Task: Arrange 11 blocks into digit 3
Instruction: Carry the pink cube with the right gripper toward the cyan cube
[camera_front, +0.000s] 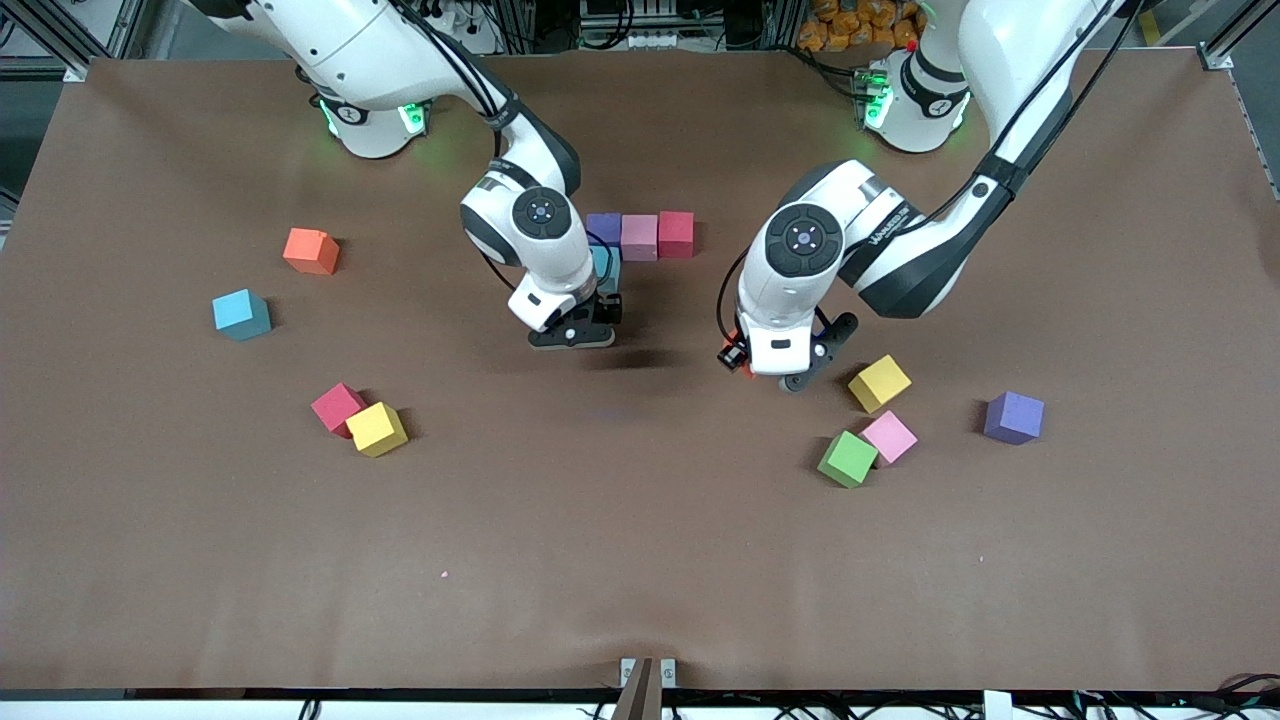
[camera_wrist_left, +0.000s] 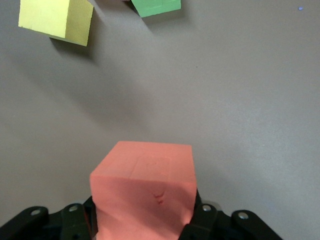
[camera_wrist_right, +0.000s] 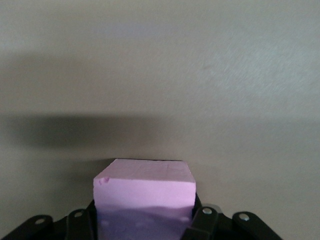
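Beside the started row (camera_front: 640, 236) of purple, pink and red blocks, both grippers hover loaded. Left gripper (camera_wrist_left: 145, 222) clamps a red block (camera_wrist_left: 145, 192), right gripper (camera_wrist_right: 145, 220) a pink block (camera_wrist_right: 145, 187); crowded arms risk knocking that row askew.

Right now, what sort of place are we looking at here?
Most likely a robotics lab: two white arms bolted along a brown-covered table, aluminium framing and cabling around it, and coloured foam blocks scattered on top.
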